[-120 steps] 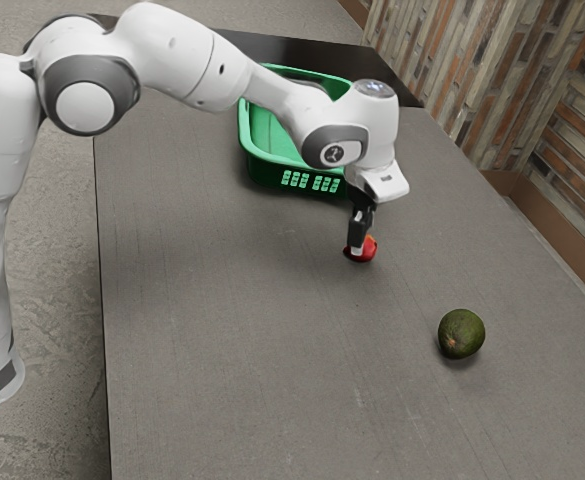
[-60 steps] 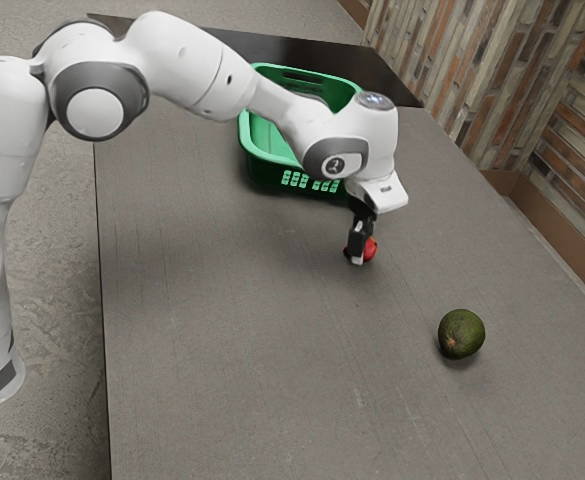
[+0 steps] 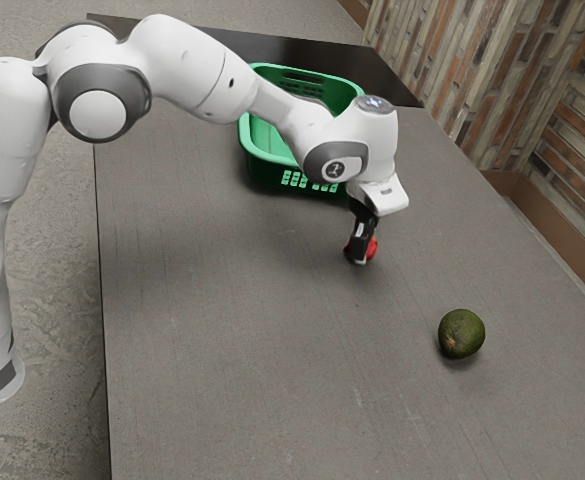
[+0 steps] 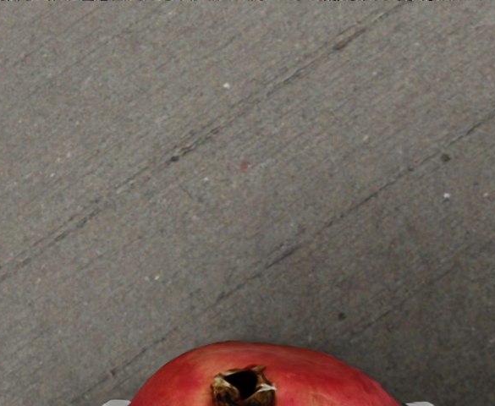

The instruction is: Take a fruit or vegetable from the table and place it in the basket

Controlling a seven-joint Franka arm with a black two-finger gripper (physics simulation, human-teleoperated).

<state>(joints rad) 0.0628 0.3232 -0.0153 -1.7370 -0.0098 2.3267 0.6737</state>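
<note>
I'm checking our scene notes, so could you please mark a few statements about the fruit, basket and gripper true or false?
1. The basket is green. True.
2. The red fruit lies inside the basket. False: it is outside it, held between the fingers of the gripper.
3. The avocado rests on the table. True.
4. The gripper is holding the avocado. False: it holds the red fruit, apart from the avocado.
5. The red fruit has a dry, brownish crown. True.

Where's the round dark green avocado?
The avocado sits on the grey table, to the exterior view's right of the red pomegranate at the black gripper, nearer the camera.
</note>
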